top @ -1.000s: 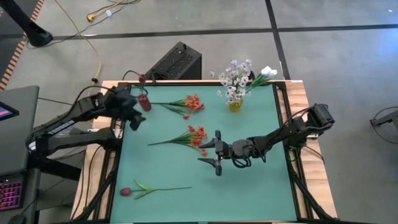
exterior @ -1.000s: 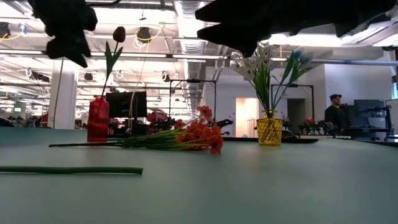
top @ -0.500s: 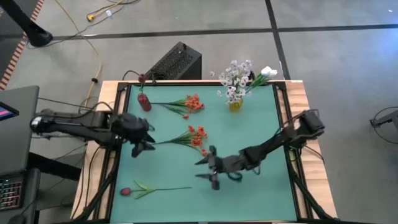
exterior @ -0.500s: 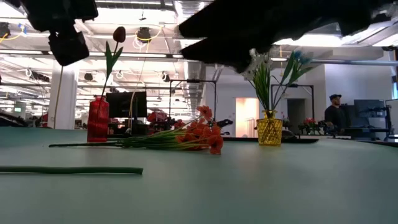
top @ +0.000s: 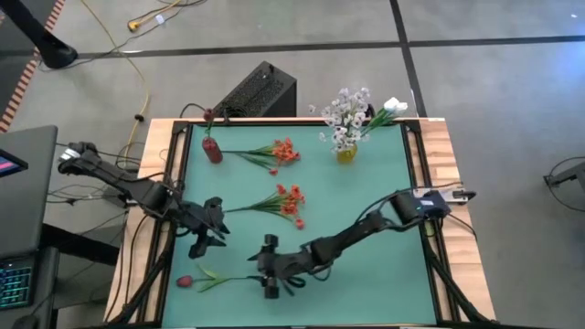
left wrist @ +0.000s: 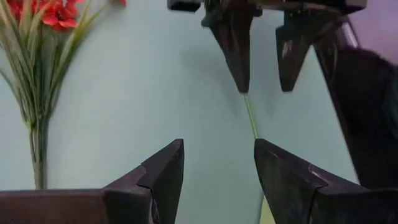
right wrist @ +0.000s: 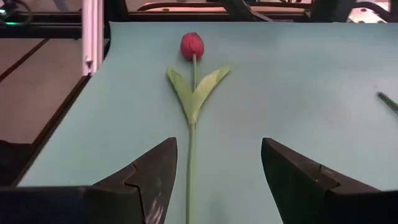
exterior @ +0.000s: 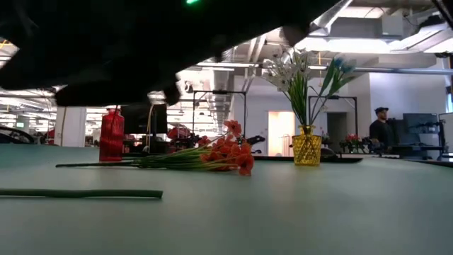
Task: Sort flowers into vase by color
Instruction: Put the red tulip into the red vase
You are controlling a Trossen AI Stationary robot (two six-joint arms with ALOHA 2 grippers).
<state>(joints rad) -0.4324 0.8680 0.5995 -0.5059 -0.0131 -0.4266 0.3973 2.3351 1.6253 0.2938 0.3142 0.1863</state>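
Note:
A red tulip [top: 186, 281] lies flat near the table's near-left corner, and its green stem [right wrist: 189, 162] runs toward my right gripper. My right gripper [right wrist: 217, 144] is open, low over the stem's free end, one finger on each side of it [top: 264, 270]. My left gripper [top: 212, 228] is open and hovers left of the tulip's stem end, near the stems of a lying red-orange cluster [top: 288, 203]. A second red-orange cluster [top: 280, 153] lies farther back. The red vase [top: 212, 151] holds a dark red bud [top: 208, 116]. White flowers [top: 347, 114] stand in the yellow vase [top: 345, 154].
A black box [top: 259, 91] sits beyond the table's far edge. The left wrist view shows my right gripper's fingers [left wrist: 237, 53] over the stem [left wrist: 250, 119]. In the low view the dark arms fill the top, and a person [exterior: 382, 127] stands in the room behind.
My left gripper has left the red vase at the far-left corner and moved toward the near edge, coming down beside the middle cluster's stems. My right gripper has swung from the table's middle toward the left and near edge, lowering onto the tulip's stem end. No flower has moved.

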